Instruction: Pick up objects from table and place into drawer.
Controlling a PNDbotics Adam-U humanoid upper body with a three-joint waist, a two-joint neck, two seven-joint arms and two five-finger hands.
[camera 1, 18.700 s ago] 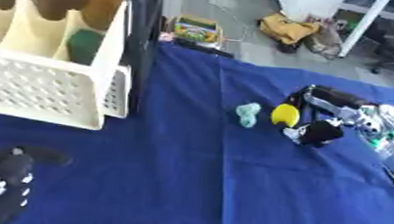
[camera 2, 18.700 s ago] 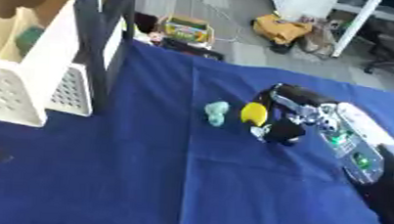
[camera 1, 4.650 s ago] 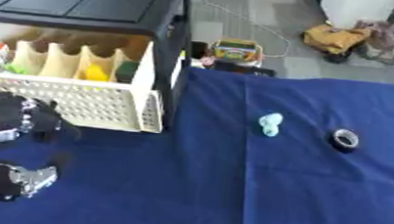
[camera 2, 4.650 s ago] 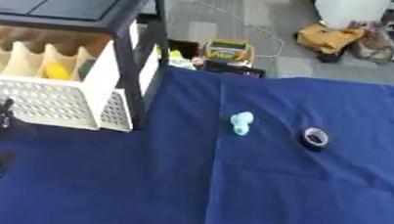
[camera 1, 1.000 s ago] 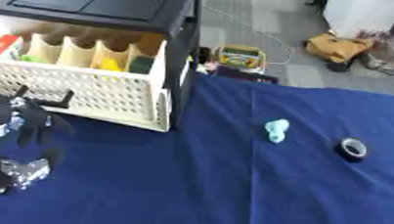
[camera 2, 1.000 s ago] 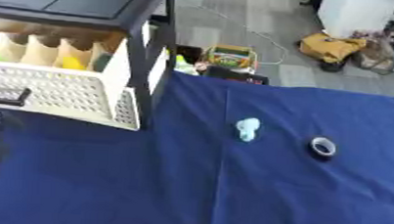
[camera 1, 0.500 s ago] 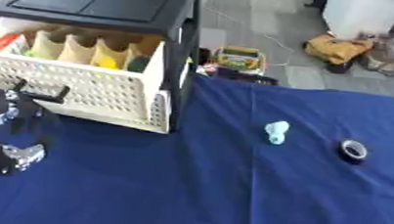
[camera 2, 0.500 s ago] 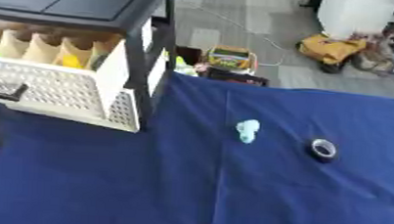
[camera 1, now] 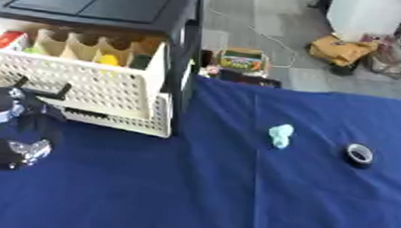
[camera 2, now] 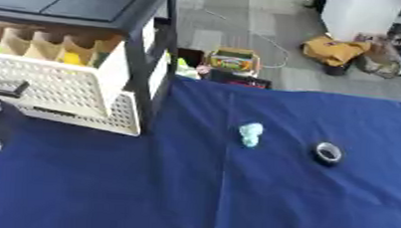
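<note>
- Blue cloth [camera 1: 190, 195] covers the table; grey floor with clutter beyond the far edge.
- Near left: left hand [camera 1: 16, 124], black and silver, in front of the drawer. Its fingers are spread apart. Right hand shows in neither view.
- Mid table, right of centre: pale teal lump [camera 1: 280, 135], lying alone. Looks light and maybe soft; I'd pinch it across its narrow middle. What it is, can't tell.
- Just right of it, apart: black tape roll [camera 1: 358, 154], lying flat. Probably stiff and light; take it across the rim or through the hole.
- Far left: white perforated drawer [camera 1: 92, 94] pulled out from a black cabinet [camera 1: 106, 0], dividers inside. Yellow, green and red bits sit in compartments, mostly hidden by the walls.
- Drawer's left end is cut off.
</note>
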